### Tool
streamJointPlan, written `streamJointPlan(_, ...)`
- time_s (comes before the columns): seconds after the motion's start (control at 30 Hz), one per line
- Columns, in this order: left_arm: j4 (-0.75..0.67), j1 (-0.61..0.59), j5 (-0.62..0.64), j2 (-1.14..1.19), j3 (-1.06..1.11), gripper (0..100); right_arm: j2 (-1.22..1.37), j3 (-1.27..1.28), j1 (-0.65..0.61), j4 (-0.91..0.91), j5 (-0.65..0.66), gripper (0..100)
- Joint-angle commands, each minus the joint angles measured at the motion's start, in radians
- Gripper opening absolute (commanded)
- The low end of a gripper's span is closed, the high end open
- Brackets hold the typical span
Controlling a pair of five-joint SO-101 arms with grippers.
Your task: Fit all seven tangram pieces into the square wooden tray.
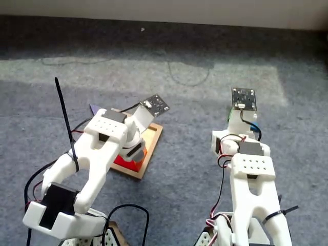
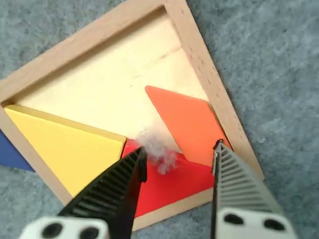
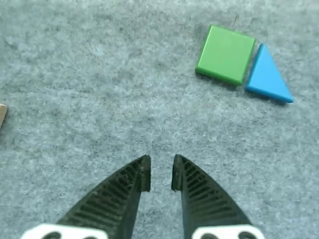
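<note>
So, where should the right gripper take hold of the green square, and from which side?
Come from straight above: the green square lies flat on the carpet. Probably pinch the edge facing the right gripper and the opposite edge; both look free. The light blue triangle lies close along a third edge, leaving little room there for a finger.

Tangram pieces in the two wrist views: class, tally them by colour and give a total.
Yellow triangle: 1
Red piece: 1
Orange parallelogram: 1
Dark blue piece: 1
Green square: 1
Light blue triangle: 1
Total: 6
</note>
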Motion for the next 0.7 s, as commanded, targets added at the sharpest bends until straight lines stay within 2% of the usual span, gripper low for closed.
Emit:
streamJointPlan(0.0,0.057,0.015,-0.014,-0.067,0.01,20,-0.025,-0.007,0.012,-0.024,0.002,8.1)
streamJointPlan(0.2,0.083,-0.001,-0.012,-0.332,0.008,19,-0.025,-0.007,0.012,-0.024,0.002,8.1)
streamJointPlan(0.33,0.078,-0.079,-0.011,-0.449,0.007,19,-0.025,-0.007,0.012,-0.024,0.002,8.1)
streamJointPlan(0.5,0.077,-0.246,0.034,-0.433,-0.056,19,-0.025,-0.007,0.012,-0.024,0.002,8.1)
streamJointPlan(0.67,0.072,-0.394,0.103,-0.314,-0.133,26,-0.025,-0.007,0.012,-0.024,0.002,8.1)
